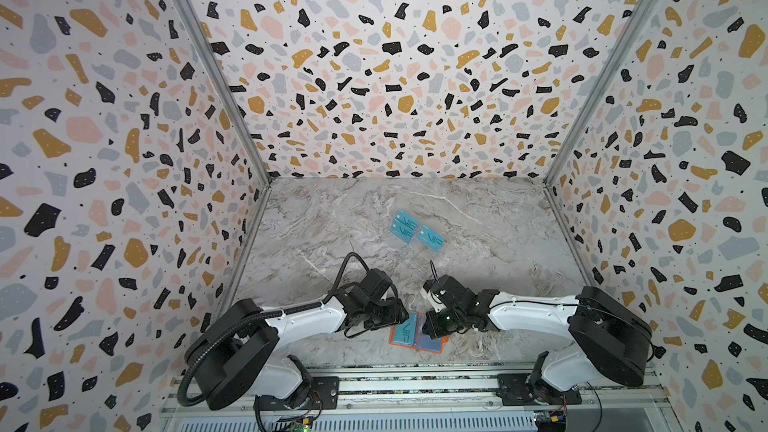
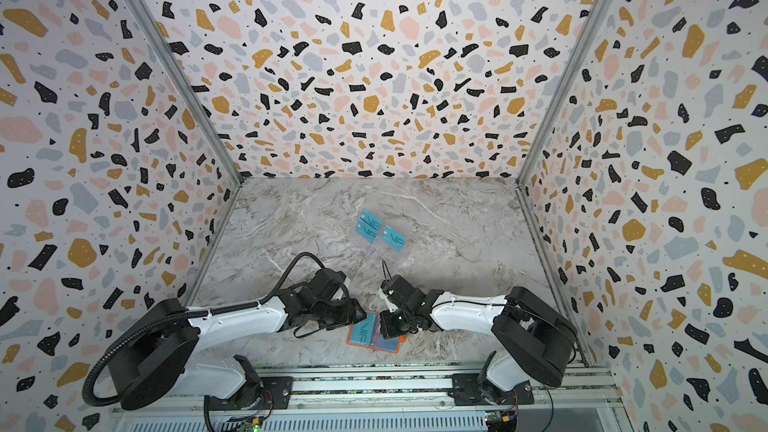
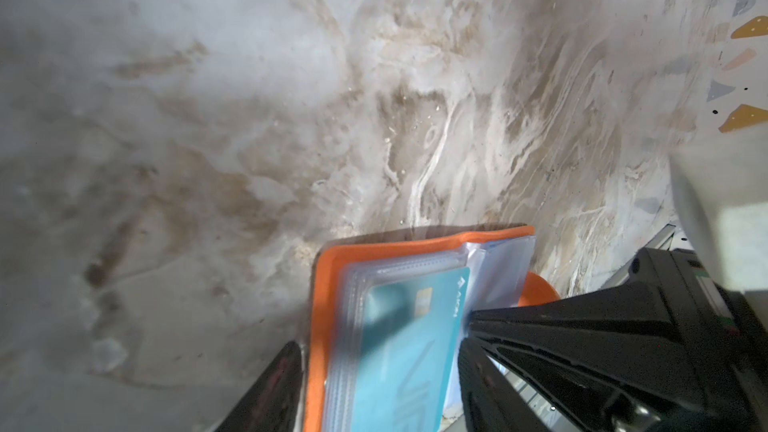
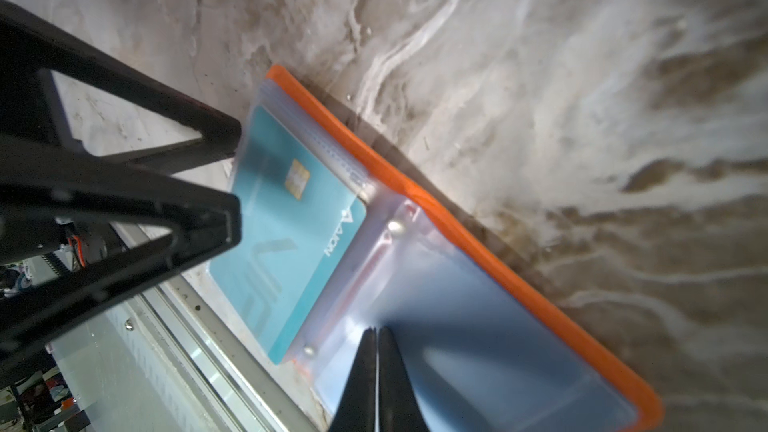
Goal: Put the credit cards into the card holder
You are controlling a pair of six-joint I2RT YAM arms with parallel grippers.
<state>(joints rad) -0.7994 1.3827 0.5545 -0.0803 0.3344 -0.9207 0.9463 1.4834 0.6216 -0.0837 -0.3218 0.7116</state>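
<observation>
1. The holder [image 1: 432,344] lies open and flat near the tabletop's [image 1: 332,222] front edge, about midway along it. It sits between my two grippers, I judge so that both arms can reach it.
2. My right gripper [image 4: 376,338] is clenched with nothing between its jaws. Its tip presses on the empty sleeve page, which I read as pinning the holder so it can't slide or fold shut.
3. One card [image 4: 291,243] lies on the opposite page, apparently inside a sleeve (I can't tell how deep it is seated).
4. My left gripper [image 4: 237,174] is at that card's outer edge with its jaws apart, grasping nothing. I take it as released because the sleeve carries the card.
5. Three more cards [image 1: 405,226] wait near the tabletop's middle on a clear stand [image 1: 411,263], well apart from the holder. They are probably propped there so a jaw can catch an edge.
6. If the seated card needs it, I'd nudge it home while the right tip pins the page.
</observation>
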